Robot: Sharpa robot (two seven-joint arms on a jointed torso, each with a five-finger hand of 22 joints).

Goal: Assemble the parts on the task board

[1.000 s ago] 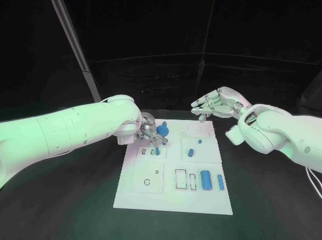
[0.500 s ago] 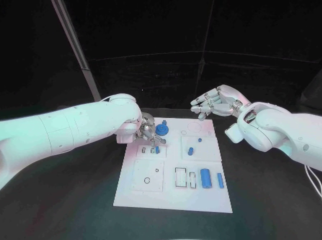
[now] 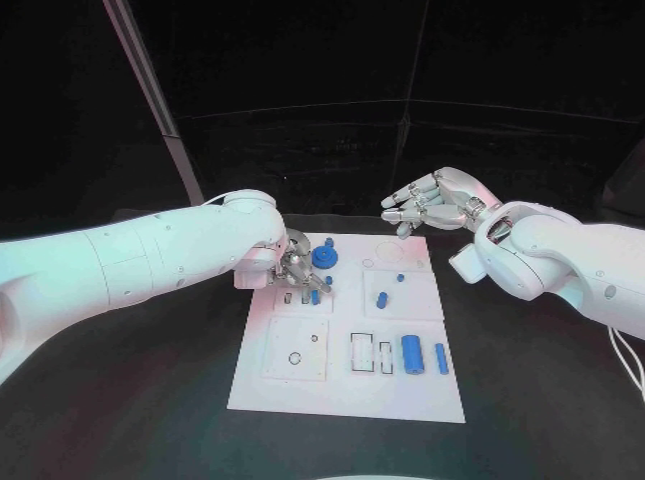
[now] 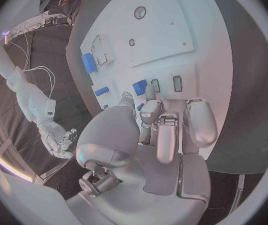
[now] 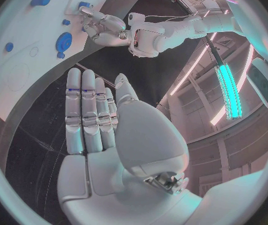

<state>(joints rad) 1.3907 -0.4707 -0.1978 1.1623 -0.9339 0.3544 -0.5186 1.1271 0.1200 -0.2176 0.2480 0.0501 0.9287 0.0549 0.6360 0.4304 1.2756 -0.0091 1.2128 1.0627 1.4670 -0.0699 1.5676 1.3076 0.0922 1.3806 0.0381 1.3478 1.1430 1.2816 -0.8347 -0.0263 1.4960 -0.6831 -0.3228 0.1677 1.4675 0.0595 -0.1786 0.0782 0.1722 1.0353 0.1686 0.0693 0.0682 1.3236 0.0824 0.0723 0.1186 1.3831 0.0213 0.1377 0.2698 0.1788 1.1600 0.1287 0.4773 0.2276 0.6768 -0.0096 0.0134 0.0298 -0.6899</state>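
The small blue part (image 3: 316, 294) stands in the task board (image 3: 344, 390)'s far-left corner under the left hand (image 3: 296, 265), whose grip on it I cannot tell; rigid, light and likely slick, it wants a fingertip pinch across its sides, while the right hand (image 3: 430, 205) hovers empty, fingers loosely curled.

A black counter (image 3: 135, 400) carries the white task board (image 3: 344, 395), lying flat at its middle, long side running from twelve to six o'clock.
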